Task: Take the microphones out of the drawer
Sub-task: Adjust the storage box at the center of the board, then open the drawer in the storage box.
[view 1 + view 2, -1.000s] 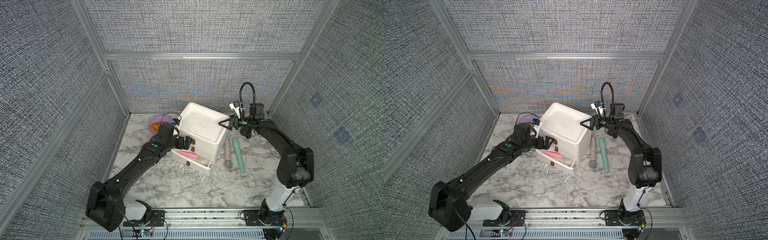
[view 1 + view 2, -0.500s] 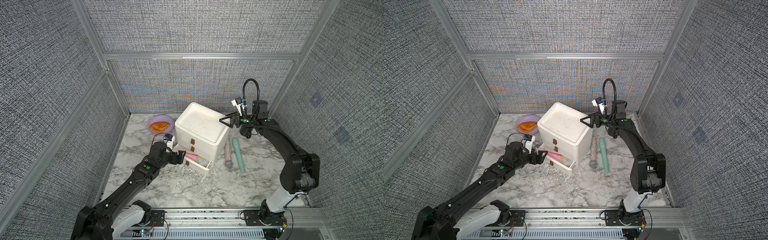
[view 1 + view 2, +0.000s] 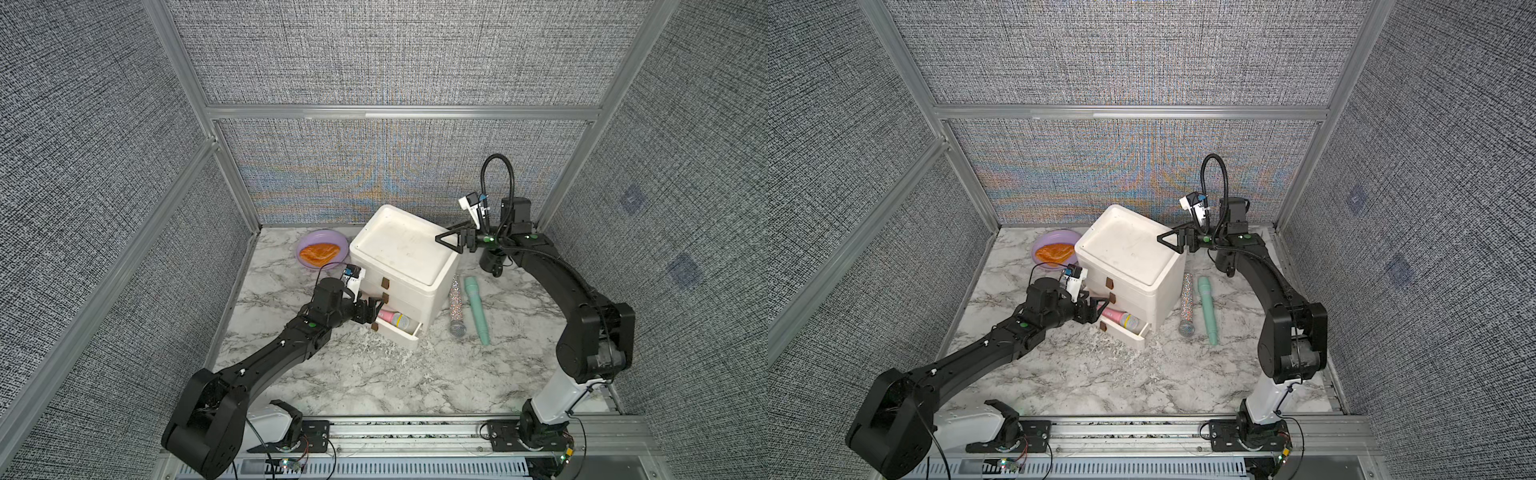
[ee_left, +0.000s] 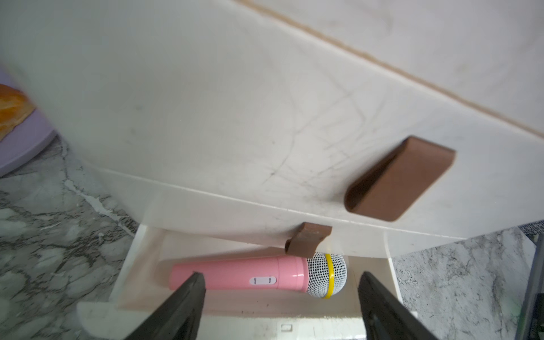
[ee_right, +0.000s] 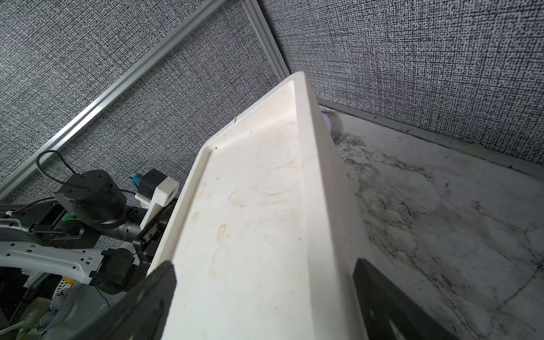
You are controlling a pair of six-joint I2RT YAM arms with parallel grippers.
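1. One purple bowl (image 3: 329, 237) with one orange snack (image 3: 319, 254) sits behind the left jaws, out of the way.
2. The left arm (image 3: 291, 345) reaches low toward the bottom drawer. Its jaws are open wide and hold nothing. I think they are open so they can go around the microphone.
3. The one white drawer box (image 3: 399, 249) has three drawers and three brown handles (image 3: 385, 283). Only the bottom drawer (image 3: 395, 333) is pulled out, so the jaws can get in.
4. The pink microphone (image 4: 241, 276) lies on its side in that drawer, just ahead of the left jaws. It is not out yet.
5. Two more microphones lie on the table (image 3: 353, 374), below the right jaws: a sparkly one (image 3: 455, 307) and a green one (image 3: 477, 309). That makes three.
6. The right arm (image 3: 552, 278) is up high. Its jaws are spread wide, with the box's top corner between them. Maybe it stops the box sliding. I cannot tell if they press on it. Two arms in all.
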